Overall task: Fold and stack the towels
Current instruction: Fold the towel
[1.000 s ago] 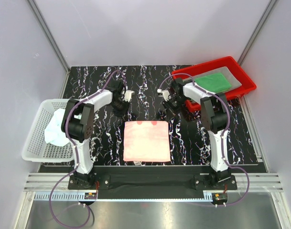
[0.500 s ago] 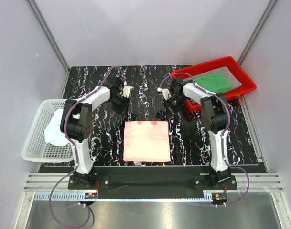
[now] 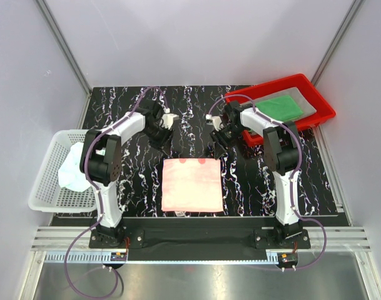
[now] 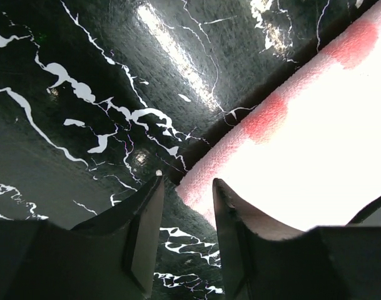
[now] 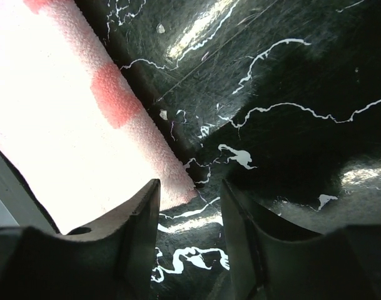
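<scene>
Pink towel (image 3: 192, 185) lies flat and square on the black marbled worktop (image 3: 134, 181) between the arms, its two far corners just beneath the hands: the left hand (image 4: 185, 206) hangs spread over the far left corner, the right hand (image 5: 189, 215) spread over the far right corner, neither seemingly touching cloth, though the wrist views are too glared to be sure. Both arms reach forward and bend inward, wrists pitched down. Green towel (image 3: 281, 105) sits in the red tray (image 3: 325, 114), a pale one (image 3: 71, 169) in the basket (image 3: 43, 187).
</scene>
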You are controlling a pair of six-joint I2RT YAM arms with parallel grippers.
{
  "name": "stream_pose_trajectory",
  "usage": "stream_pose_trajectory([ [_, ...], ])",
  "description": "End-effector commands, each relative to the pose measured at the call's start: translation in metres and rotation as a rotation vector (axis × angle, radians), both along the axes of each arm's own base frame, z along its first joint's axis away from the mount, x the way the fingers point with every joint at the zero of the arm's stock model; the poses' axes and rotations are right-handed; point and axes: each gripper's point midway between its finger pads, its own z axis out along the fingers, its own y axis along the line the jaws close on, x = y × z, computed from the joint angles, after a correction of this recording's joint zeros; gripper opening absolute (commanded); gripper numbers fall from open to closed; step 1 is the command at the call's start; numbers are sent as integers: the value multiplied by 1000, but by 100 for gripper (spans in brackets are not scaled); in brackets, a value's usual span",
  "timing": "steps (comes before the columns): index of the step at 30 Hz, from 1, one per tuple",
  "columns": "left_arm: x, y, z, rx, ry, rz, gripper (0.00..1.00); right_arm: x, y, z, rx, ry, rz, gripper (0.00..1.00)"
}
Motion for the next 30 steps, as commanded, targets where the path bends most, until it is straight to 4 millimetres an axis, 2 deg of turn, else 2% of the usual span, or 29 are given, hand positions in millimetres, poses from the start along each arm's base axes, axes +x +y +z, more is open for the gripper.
stream_pose_trajectory([
  [1,-7,-2,-12,-14,32,-36,42,2,6,15,42,-25,35,50],
  [6,-12,0,-28,15,62,-38,39,-4,6,8,51,-2,46,49],
  [10,-14,1,-31,22,66,-45,35,-8,5,0,43,13,48,45],
  [18,-20,4,-39,46,78,-43,34,-16,2,-20,-9,44,49,41],
  [22,-19,7,-45,89,68,-36,24,-18,4,-27,-36,45,58,38],
  [25,-18,9,-46,109,59,-31,13,-18,4,-25,-30,34,60,30],
  [26,-17,11,-46,116,57,-25,3,-18,5,-24,-27,31,60,26],
  [27,-16,10,-45,117,50,-25,0,-18,6,-22,-26,22,61,17],
  [30,-9,11,-38,122,26,-10,0,-12,7,-17,-28,-2,54,6],
])
